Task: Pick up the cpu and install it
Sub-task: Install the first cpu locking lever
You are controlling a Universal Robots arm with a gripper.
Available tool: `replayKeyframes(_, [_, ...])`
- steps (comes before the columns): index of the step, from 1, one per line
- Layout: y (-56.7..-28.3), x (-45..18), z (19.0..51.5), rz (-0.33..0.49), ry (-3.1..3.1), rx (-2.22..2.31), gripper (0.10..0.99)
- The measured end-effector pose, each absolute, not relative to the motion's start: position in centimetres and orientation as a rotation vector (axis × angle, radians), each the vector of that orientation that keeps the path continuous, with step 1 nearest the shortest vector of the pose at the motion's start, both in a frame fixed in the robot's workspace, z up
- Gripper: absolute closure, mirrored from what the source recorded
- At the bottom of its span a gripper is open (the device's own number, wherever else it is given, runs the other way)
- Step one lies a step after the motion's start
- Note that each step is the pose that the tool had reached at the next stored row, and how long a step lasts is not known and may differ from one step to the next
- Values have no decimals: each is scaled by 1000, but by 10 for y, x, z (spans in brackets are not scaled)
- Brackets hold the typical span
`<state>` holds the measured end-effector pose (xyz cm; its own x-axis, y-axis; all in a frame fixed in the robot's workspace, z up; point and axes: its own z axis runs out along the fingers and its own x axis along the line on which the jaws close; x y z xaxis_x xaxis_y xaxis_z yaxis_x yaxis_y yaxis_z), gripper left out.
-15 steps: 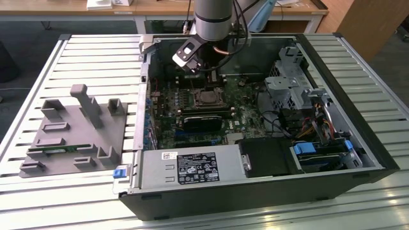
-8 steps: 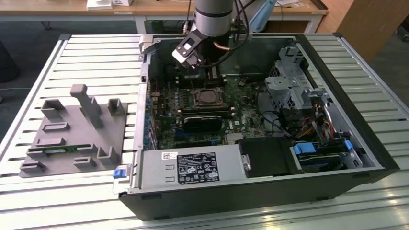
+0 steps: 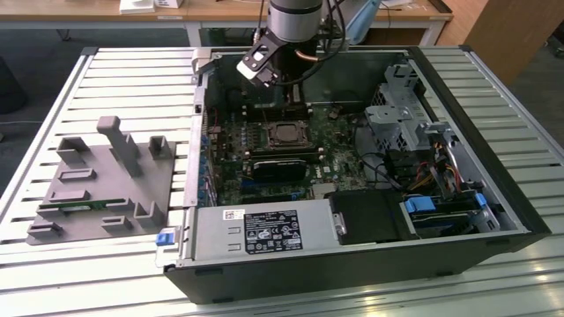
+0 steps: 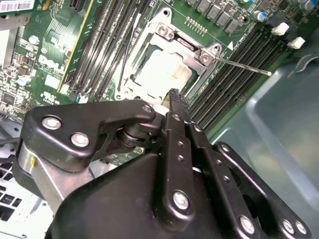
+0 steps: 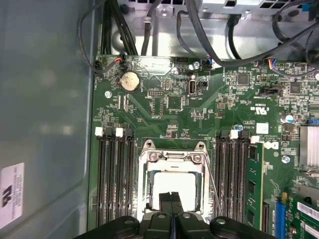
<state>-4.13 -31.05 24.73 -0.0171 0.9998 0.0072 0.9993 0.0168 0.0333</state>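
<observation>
The cpu (image 5: 174, 183) is a pale silver square lying flat inside the metal-framed socket (image 5: 145, 172) on the green motherboard; the second wrist view also shows the cpu (image 4: 162, 69) there. My gripper (image 5: 172, 201) hangs just above the chip's near edge with its two black fingers pressed together and nothing between them. In the second wrist view the gripper (image 4: 174, 97) points at the socket's edge. In the exterior view the gripper (image 3: 297, 99) is inside the open computer case, just behind the socket (image 3: 286, 134).
The socket's thin lever (image 4: 244, 67) stands out to one side. Memory slots (image 5: 114, 179) flank the socket. A silver heatsink (image 3: 280, 168) and cables (image 3: 397, 175) crowd the case. A grey tray (image 3: 97, 178) holding a green memory stick (image 3: 79, 205) lies on the exterior view's left.
</observation>
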Motion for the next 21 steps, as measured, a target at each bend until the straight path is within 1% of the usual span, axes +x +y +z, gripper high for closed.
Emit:
replayKeyframes(10, [-310, -41, 277, 44, 2227, 2189, 973])
replayKeyframes(21, [-311, -41, 277, 41, 2303, 2108, 973])
